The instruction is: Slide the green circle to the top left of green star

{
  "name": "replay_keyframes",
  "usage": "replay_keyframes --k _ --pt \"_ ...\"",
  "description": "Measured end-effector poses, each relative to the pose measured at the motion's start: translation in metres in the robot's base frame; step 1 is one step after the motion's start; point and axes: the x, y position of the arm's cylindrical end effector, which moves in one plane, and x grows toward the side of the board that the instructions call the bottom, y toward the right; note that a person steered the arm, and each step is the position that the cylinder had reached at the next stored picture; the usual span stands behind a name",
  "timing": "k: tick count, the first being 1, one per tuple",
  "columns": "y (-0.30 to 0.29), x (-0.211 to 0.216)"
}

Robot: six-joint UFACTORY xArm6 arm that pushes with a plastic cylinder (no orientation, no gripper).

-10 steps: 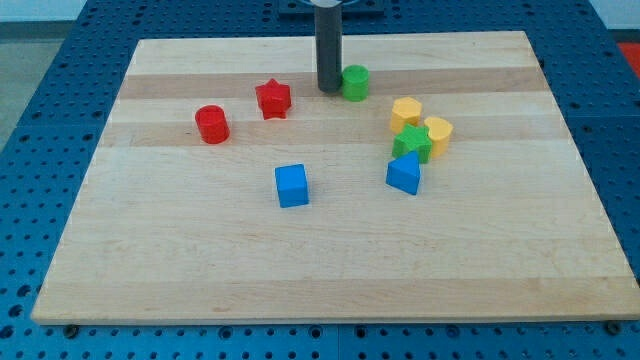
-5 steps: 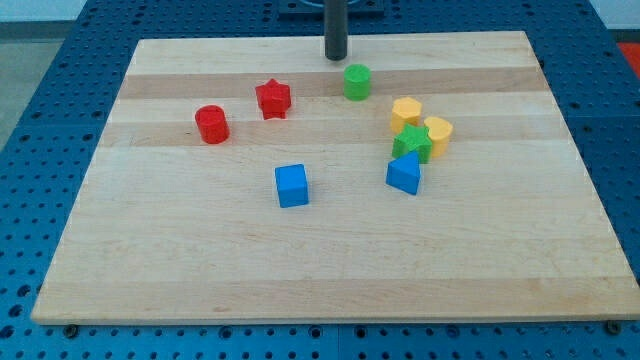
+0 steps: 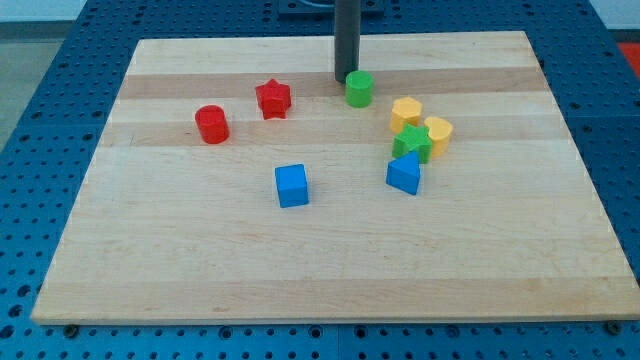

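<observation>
The green circle (image 3: 359, 89) stands on the wooden board (image 3: 320, 250) near the view's top centre. My tip (image 3: 346, 79) is just above and left of it, touching or nearly touching its upper-left edge. The green star (image 3: 411, 143) lies lower right of the circle, wedged between two yellow blocks and a blue block.
A yellow block (image 3: 406, 112) sits above the green star and another yellow block (image 3: 438, 134) at its right. A blue block (image 3: 404, 173) lies just below the star. A red star (image 3: 272, 98), a red cylinder (image 3: 212, 124) and a blue cube (image 3: 292, 185) lie to the left.
My tip went from the circle's left side up toward the board's top edge, then came down to the circle's upper left. The green circle has shifted slightly down and right.
</observation>
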Motion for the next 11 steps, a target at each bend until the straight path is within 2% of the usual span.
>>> replay_keyframes --k 5,6,7,11 --pt "0.0 0.125" --pt "-0.012 0.125" --pt "-0.018 0.104" --pt "0.0 0.05"
